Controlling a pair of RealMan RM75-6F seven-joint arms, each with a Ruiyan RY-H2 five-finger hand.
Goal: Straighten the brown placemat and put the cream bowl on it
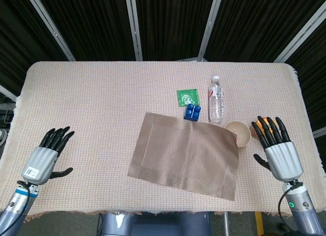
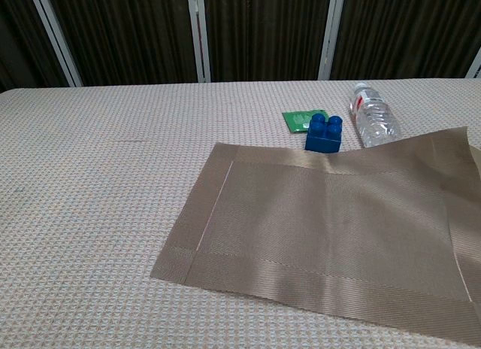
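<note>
A table covered with a beige woven cloth (image 1: 102, 104) stands before dark panels with pale slanted struts. One brown placemat (image 1: 186, 153) lies on the cloth right of centre, slightly skewed to the table edge; its far right corner is lifted where it leans against the one cream bowl (image 1: 238, 133), which sits just off the mat at that corner. In the chest view the mat's right edge is cut off by the frame and only a sliver of the bowl can be seen. Two hands are visible, only in the head view: the left hand (image 1: 43, 157) hovers over the near left edge of the table, fingers spread, holding nothing; the right hand (image 1: 277, 152) is raised to the right of the bowl, fingers extended and apart, likewise empty and clear of the bowl. One clear water bottle (image 1: 217, 99) lies on its side beyond the mat. One blue toy brick (image 1: 192, 113) touches the mat's far edge, with one green packet (image 1: 187, 97) just behind it. An orange object (image 1: 258, 125) is mostly hidden behind the right fingertips.
</note>
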